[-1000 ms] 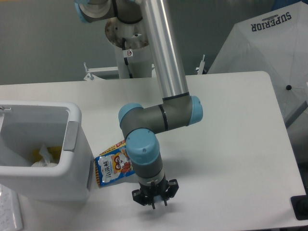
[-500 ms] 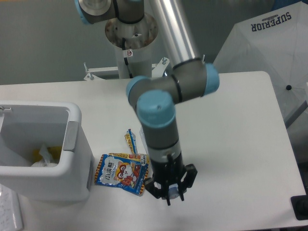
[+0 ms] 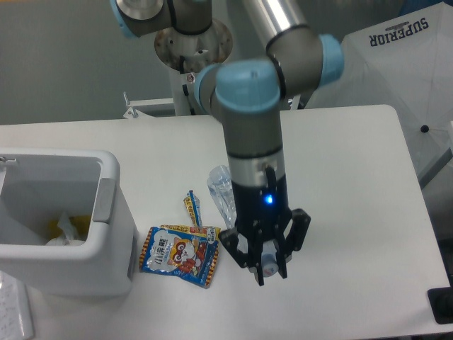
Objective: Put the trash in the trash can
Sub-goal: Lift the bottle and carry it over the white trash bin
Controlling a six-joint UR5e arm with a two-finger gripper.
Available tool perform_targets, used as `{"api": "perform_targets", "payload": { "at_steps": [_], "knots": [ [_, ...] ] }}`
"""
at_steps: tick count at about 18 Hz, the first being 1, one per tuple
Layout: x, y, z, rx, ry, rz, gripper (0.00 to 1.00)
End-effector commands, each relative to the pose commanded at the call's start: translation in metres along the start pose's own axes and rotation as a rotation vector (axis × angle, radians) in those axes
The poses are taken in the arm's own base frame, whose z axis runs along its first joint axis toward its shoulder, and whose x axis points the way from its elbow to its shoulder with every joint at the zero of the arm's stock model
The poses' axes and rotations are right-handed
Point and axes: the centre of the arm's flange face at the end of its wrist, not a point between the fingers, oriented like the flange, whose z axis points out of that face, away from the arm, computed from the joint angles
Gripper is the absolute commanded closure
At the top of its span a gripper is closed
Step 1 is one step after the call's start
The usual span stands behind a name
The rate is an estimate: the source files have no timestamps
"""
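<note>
While the trash can (image 3: 106, 212) stands at the desk's (image 3: 354, 212) left edge, we see the gripper (image 3: 265, 256) well to its right, clenched around the cap end of the clear plastic bottle (image 3: 221, 190); the blue snack bag (image 3: 178, 253) lies flat just beside the can; the narrow wrapper (image 3: 191, 208) lies between bag and bottle; crumpled trash already sits inside the can.

White table (image 3: 354, 184). Left of the pincer (image 3: 265, 258): snack bag (image 3: 177, 255), narrow wrapper (image 3: 192, 207), farther left the bin (image 3: 106, 248). Clear bottle (image 3: 221, 190) held up in the pincer.
</note>
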Motion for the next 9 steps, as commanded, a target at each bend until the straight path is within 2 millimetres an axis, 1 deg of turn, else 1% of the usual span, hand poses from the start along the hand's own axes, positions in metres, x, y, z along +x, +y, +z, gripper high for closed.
{"api": "perform_targets", "payload": {
  "at_steps": [2, 3, 4, 6, 7, 8, 9],
  "knots": [
    [0.015, -0.016, -0.033, 0.060, 0.014, -0.003, 0.72],
    [0.030, -0.018, -0.041, 0.073, 0.031, -0.030, 0.72],
    [0.038, -0.023, -0.058, 0.101, 0.041, -0.066, 0.72],
    [0.061, -0.024, -0.082, 0.126, 0.066, -0.087, 0.72],
    [0.069, -0.025, -0.093, 0.140, 0.076, -0.082, 0.71],
    [0.075, -0.027, -0.103, 0.152, 0.083, -0.076, 0.69],
    [0.087, -0.026, -0.116, 0.165, 0.098, -0.061, 0.68]
  ]
}}
